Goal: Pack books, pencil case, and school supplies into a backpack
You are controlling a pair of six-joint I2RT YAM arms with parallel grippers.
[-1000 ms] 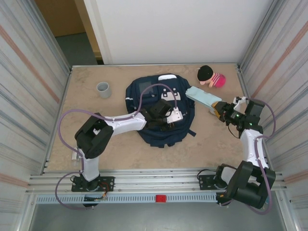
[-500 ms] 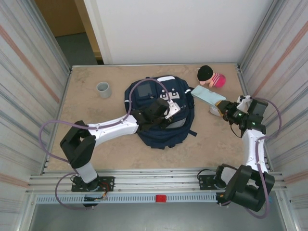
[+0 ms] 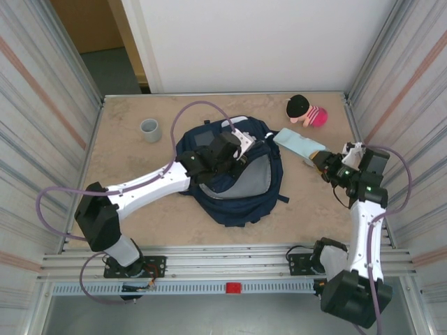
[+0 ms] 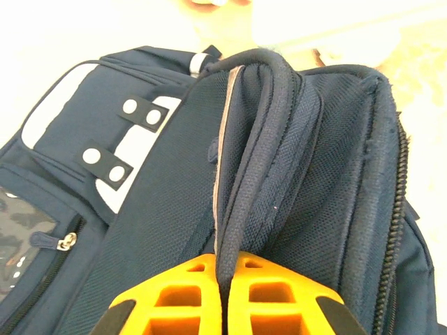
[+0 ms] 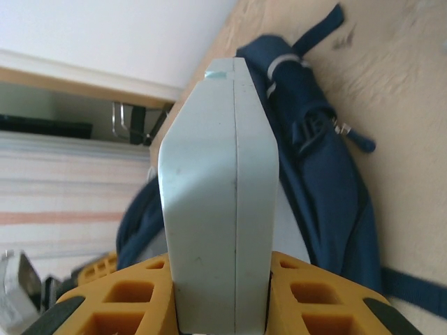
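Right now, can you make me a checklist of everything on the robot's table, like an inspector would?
Surface: beige stone-look table, no spills seen.
Job's things: navy backpack lies mid-table, top pulled open, grey lining showing; pale teal pencil case is held just to its right.
Clutter: grey cup upright at far left; pink plush toy at far right.
Grippers: left gripper shut on the backpack's opening edge; right gripper shut on the pencil case.
Cables: purple cable arcs over the backpack; second cable loops beside the right arm.
Surroundings: striped curtains on both sides, white panel behind.
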